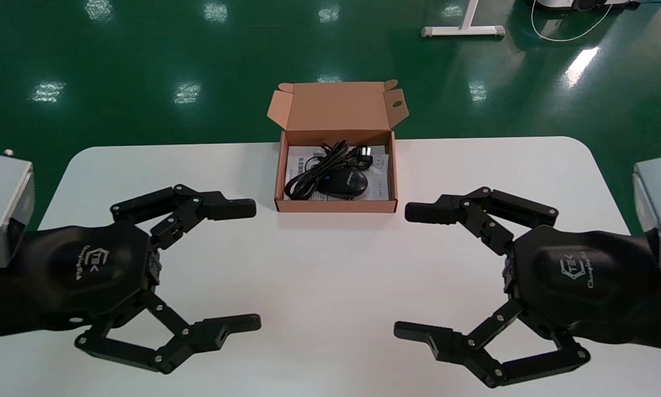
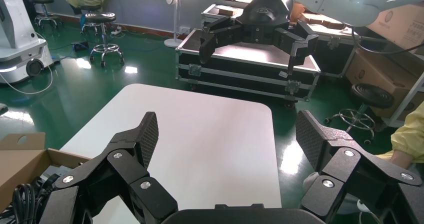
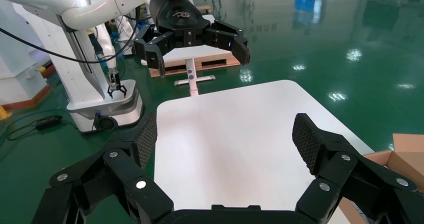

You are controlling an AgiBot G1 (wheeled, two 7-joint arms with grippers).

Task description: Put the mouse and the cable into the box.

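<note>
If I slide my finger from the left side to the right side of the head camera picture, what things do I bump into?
left gripper, open → cardboard box, with the mouse and cable inside it → right gripper, open

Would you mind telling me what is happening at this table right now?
Nothing is being held. The mouse and the cable already lie inside the open cardboard box at the far edge of the table. The left gripper and the right gripper hover over it on either side, nearer the robot, jaws wide open.
</note>
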